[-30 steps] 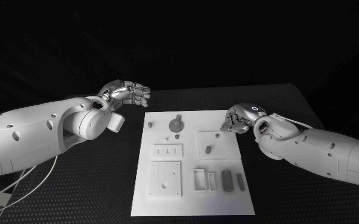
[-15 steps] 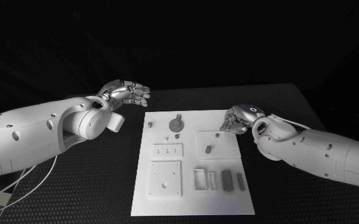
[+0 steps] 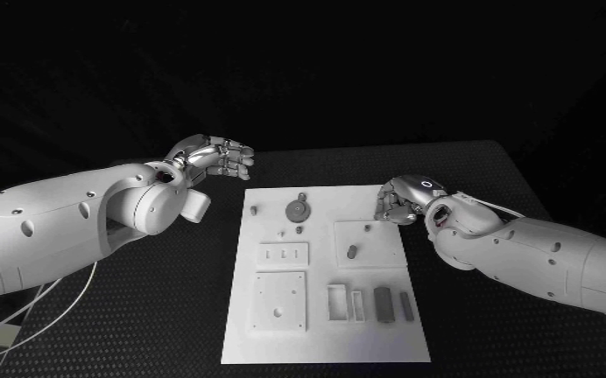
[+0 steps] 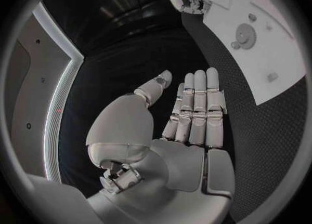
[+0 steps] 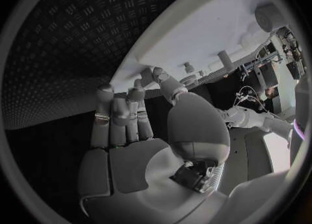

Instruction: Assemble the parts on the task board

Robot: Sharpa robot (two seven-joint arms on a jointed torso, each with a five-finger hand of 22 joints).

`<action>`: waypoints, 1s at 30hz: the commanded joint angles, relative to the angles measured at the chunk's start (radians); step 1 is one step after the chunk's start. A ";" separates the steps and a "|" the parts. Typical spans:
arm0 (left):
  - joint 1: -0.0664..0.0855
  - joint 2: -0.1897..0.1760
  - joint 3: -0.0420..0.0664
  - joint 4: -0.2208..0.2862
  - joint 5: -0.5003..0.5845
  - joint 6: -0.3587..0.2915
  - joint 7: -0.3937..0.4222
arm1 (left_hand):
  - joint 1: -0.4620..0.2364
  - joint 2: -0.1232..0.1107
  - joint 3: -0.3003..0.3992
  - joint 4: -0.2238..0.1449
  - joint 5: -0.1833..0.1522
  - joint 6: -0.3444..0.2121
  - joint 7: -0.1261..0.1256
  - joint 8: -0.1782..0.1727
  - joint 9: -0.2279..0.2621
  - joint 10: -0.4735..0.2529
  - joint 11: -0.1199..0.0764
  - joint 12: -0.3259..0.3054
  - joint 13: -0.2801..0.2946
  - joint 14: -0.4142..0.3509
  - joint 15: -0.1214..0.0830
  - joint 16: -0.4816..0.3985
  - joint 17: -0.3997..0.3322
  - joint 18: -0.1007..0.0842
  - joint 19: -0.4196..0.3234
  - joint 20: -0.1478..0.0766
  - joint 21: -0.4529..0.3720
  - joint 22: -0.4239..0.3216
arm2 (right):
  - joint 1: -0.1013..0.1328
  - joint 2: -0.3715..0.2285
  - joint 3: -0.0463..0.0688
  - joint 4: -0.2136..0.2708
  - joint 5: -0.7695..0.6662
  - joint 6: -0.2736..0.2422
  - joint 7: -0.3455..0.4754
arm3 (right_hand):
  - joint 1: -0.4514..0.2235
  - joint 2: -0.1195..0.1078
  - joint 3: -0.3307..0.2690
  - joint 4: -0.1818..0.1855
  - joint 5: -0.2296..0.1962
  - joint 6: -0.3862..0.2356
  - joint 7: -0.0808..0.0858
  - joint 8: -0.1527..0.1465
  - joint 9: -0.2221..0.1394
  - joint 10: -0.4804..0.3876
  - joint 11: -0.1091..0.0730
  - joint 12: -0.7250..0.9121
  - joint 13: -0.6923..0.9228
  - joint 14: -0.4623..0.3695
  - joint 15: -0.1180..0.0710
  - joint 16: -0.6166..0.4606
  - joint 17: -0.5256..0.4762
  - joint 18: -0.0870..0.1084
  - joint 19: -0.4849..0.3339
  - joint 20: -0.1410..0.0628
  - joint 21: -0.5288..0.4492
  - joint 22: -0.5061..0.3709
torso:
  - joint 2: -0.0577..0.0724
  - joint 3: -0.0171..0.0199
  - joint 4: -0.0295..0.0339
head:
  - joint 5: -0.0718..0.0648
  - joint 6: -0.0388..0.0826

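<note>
While our right hand point(image 3: 402, 201) hung at the board's point(image 3: 326, 347) right edge near the far corner, its fingers were slightly apart and held a small grey part against the thumb, their tips just touching or nearly touching the rim, as the right wrist view showed point(image 5: 130, 125). Our left hand point(image 3: 217, 157) was lifted off the far left corner, fingers straight and side by side, palm bare, well apart from any part. The parts lay on the board: a round disc point(image 3: 297, 211) near the far edge, a small peg point(image 3: 352, 252) on the square plate in the middle, and two dark bars point(image 3: 382, 305) at the near right. We judged the step to be placing the held part, and that we needed to come over the rim, not catch it, settle on the part's place, and open only once it was seated, keeping the left ready to steady the board.
</note>
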 commanded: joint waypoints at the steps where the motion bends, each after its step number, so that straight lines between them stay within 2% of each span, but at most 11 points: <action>1: 0.001 0.001 0.001 0.002 -0.004 0.013 0.002 | -0.006 -0.002 -0.004 0.000 -0.003 -0.007 0.002 -0.005 -0.002 -0.001 0.006 -0.004 0.001 0.007 -0.001 -0.003 0.001 0.017 0.002 -0.006 -0.005 0.001 | -0.004 -0.001 -0.003 -0.002 -0.008 0.014 0.023 | 0.022 0.009 -0.007 0.001 0.007 0.000 0.007 -0.005 0.003 -0.005 0.004 0.004 -0.001 -0.004 0.003 0.000 0.000 0.013 -0.008 0.002 0.005 0.019 | 0.000 0.0002 -0.0009 | 0.000 0.000; 9: 0.001 0.001 0.001 0.001 -0.006 0.018 0.001 | -0.006 -0.001 -0.004 0.001 -0.003 -0.008 0.003 -0.005 -0.002 -0.001 0.006 -0.005 0.001 0.007 -0.001 -0.005 0.002 0.017 0.002 -0.005 -0.006 0.001 | -0.004 -0.001 -0.002 -0.008 0.003 0.000 0.055 | 0.036 0.036 -0.015 0.001 0.007 0.021 0.003 -0.007 0.002 -0.003 0.001 0.008 -0.003 -0.004 0.003 0.002 0.001 0.013 -0.010 0.006 0.008 0.019 | 0.000 0.0003 -0.0001 | -0.001 -0.001; 22: 0.001 0.003 0.001 -0.001 -0.021 0.039 -0.011 | -0.014 0.009 -0.004 0.010 -0.003 0.011 -0.005 0.007 0.002 0.008 0.002 -0.004 0.005 0.009 0.000 -0.013 0.010 0.016 0.002 -0.005 -0.009 0.004 | -0.003 0.002 -0.002 -0.004 0.003 0.013 0.060 | 0.024 0.050 -0.027 0.003 0.007 0.051 -0.006 -0.011 -0.003 0.005 -0.007 0.013 -0.007 0.003 -0.003 0.006 0.002 0.013 -0.005 0.007 0.014 0.019 | 0.000 0.0001 -0.0005 | 0.000 -0.001; 30: 0.001 0.005 0.001 0.001 -0.041 0.049 -0.017 | -0.023 0.020 -0.005 0.021 -0.003 0.039 -0.018 0.021 0.006 0.015 -0.001 -0.004 0.009 0.011 0.000 -0.020 0.018 0.017 0.002 -0.005 -0.012 0.008 | -0.001 0.025 -0.001 -0.031 -0.019 0.112 0.032 | 0.000 0.058 -0.034 0.006 0.007 0.062 -0.008 -0.016 -0.006 0.009 -0.010 0.014 -0.011 0.006 -0.005 0.007 0.002 0.013 -0.003 0.007 0.016 0.018 | 0.000 -0.0005 -0.0006 | 0.001 0.001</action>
